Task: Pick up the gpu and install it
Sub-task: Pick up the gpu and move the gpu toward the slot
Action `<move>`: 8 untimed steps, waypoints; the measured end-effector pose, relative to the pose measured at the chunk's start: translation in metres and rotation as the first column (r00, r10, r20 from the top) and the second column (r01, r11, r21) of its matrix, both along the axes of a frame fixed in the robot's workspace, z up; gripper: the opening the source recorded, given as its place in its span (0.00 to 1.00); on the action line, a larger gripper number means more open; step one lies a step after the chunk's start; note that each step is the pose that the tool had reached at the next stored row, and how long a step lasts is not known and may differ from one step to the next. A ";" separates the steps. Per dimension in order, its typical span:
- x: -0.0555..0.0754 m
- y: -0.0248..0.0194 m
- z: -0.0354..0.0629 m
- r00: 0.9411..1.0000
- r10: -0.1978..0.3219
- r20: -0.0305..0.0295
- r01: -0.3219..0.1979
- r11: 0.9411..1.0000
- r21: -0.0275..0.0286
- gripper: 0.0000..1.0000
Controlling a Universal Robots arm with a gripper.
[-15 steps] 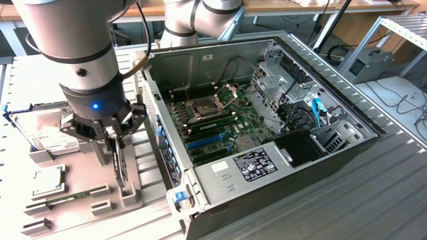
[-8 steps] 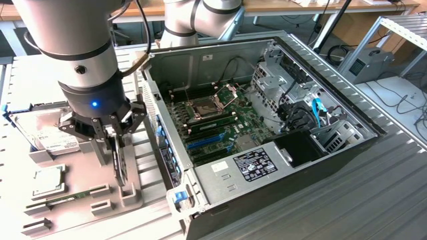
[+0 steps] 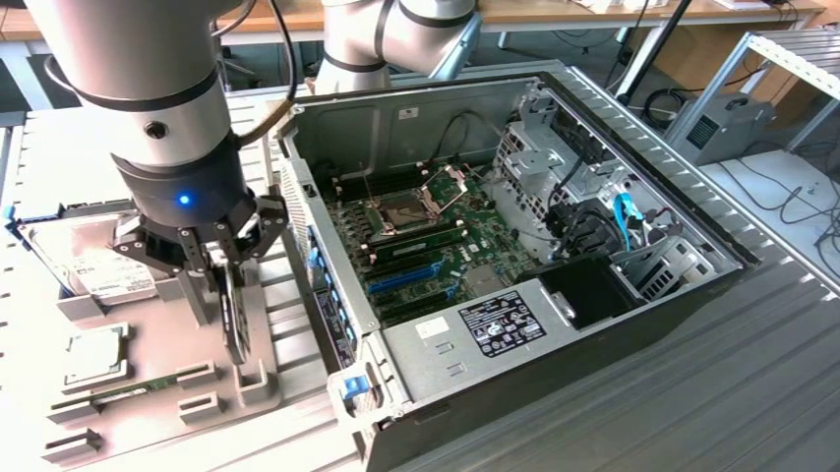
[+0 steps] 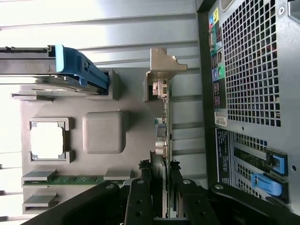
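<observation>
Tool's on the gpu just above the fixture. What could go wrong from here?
1. The tool seems to pinch the gpu at its fan end, far from the silver bracket; the card may tilt in the grip now that it is out of the grey holder.
2. The case wall stands right beside the holder; the bracket might catch its rim on the way over.

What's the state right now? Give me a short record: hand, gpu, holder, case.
hand: shut on the gpu, gripping both faces
gpu: upright on edge, lifted out of its slot, just above the gray holder tray
tray holds: hard drive, processor, memory stick
computer case: open, lying on its side beside the tray, blue card slots showing
</observation>
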State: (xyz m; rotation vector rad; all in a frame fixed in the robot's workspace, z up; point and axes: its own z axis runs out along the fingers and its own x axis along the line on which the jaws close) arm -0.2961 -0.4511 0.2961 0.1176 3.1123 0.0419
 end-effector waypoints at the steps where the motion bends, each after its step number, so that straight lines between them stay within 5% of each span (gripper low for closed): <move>1: 0.000 0.0000 0.0005 1.000 0.000 0.000 0.000 1.000 0.000 0.26; 8: 0.000 0.0000 0.0043 1.000 0.000 0.000 0.000 1.000 0.000 0.26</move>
